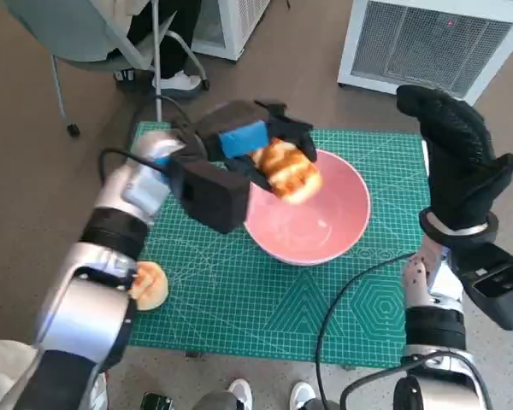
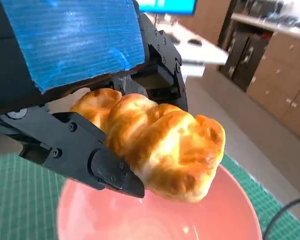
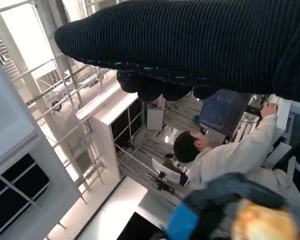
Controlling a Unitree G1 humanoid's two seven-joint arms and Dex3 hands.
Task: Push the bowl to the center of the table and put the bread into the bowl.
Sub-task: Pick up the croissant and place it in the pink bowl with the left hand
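A pink bowl point(image 1: 321, 226) stands on the green mat point(image 1: 265, 316), a little right of its middle. My left hand point(image 1: 252, 141) grips a golden braided bread point(image 1: 288, 171) and holds it above the bowl's left side. The left wrist view shows the bread point(image 2: 165, 145) pinched between black fingers point(image 2: 85, 150), hanging over the bowl point(image 2: 200, 220). My right hand point(image 1: 457, 158) is lifted off the table at the right of the bowl, holding nothing, with its fingers stretched out. In the right wrist view the glove point(image 3: 200, 45) lies above the bread point(image 3: 262, 222).
A second bread roll point(image 1: 149, 285) lies at the mat's left edge beside my left forearm. A white grilled appliance point(image 1: 436, 38) stands behind the table, a chair point(image 1: 94, 43) at back left. A black cable point(image 1: 342, 299) crosses the mat's right side. A person point(image 3: 225, 155) shows in the right wrist view.
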